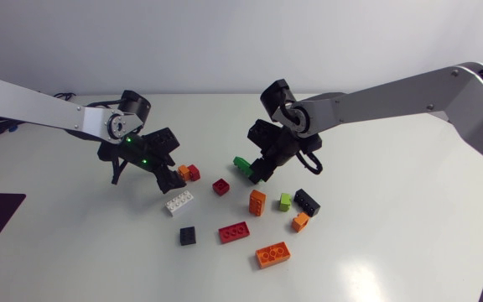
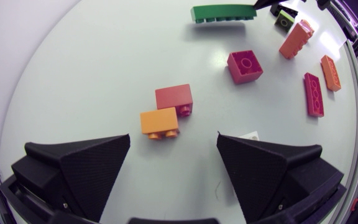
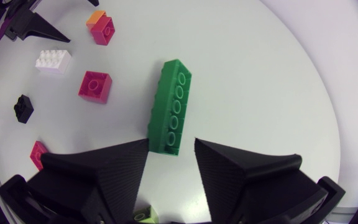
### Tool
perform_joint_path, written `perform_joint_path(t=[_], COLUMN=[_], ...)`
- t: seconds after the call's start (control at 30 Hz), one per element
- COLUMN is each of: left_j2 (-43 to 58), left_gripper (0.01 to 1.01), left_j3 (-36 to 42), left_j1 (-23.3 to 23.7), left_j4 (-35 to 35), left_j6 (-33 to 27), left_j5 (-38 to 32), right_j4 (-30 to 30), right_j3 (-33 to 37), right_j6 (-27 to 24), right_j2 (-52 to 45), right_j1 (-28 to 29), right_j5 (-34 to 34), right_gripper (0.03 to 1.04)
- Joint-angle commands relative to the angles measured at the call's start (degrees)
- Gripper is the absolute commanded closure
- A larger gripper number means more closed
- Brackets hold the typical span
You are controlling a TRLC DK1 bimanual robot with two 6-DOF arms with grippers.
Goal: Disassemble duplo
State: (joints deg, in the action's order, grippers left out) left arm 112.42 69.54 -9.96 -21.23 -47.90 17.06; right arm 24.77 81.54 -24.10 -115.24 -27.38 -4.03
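An orange brick (image 2: 160, 121) and a red brick (image 2: 174, 99) lie joined on the white table, just ahead of my open left gripper (image 2: 174, 155) and clear of both fingers. In the head view the pair (image 1: 189, 173) sits right beside the left gripper (image 1: 172, 174). A long green brick (image 3: 171, 102) has its near end between the fingertips of my right gripper (image 3: 171, 146), with a gap at one side. The head view shows this green brick (image 1: 242, 164) beside the right gripper (image 1: 258, 170) near the table's middle.
Loose bricks are scattered in front of both grippers: a white one (image 1: 179, 203), a small red one (image 1: 220, 186), two black ones (image 1: 188, 236) (image 1: 307, 201), a flat red one (image 1: 234, 232), a lime one (image 1: 284, 201) and orange ones (image 1: 258, 202) (image 1: 272, 253) (image 1: 300, 221).
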Motion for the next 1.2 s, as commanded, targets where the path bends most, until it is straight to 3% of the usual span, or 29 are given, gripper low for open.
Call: perform_joint_path(t=[0.0,0.27,0.53,0.73,0.83,0.93,1.17], left_j2=[2.1,5.4,8.3,10.3,10.5,10.2,8.1], left_gripper=[0.054,0.062,0.097,0.293,0.521,0.834,0.882], left_j3=[1.4,4.6,7.1,8.3,8.6,8.7,7.1], left_j1=[1.0,3.1,2.0,1.1,0.6,0.6,0.5], left_j4=[1.3,2.7,2.6,2.6,2.6,2.7,1.4], left_j6=[-5.2,-7.7,-7.2,-6.8,-6.8,-6.8,-6.6], left_j5=[-0.2,3.5,4.9,5.4,5.6,7.4,10.0], right_j4=[1.9,2.5,2.6,2.8,2.9,3.0,1.1], right_j3=[0.7,-2.0,-4.4,-5.0,-5.0,-5.2,-6.2], right_j6=[-1.4,-1.6,-1.3,-1.0,-0.9,-1.0,-1.0], right_j2=[-0.8,3.3,6.4,8.3,8.8,9.8,11.3], right_j1=[-0.7,-2.2,-3.3,-5.1,-6.1,-7.2,-8.6], right_j5=[0.3,-0.7,-0.7,-0.7,-0.7,-0.8,-1.5], right_gripper=[0.10,0.07,0.07,0.07,0.10,0.10,0.15])
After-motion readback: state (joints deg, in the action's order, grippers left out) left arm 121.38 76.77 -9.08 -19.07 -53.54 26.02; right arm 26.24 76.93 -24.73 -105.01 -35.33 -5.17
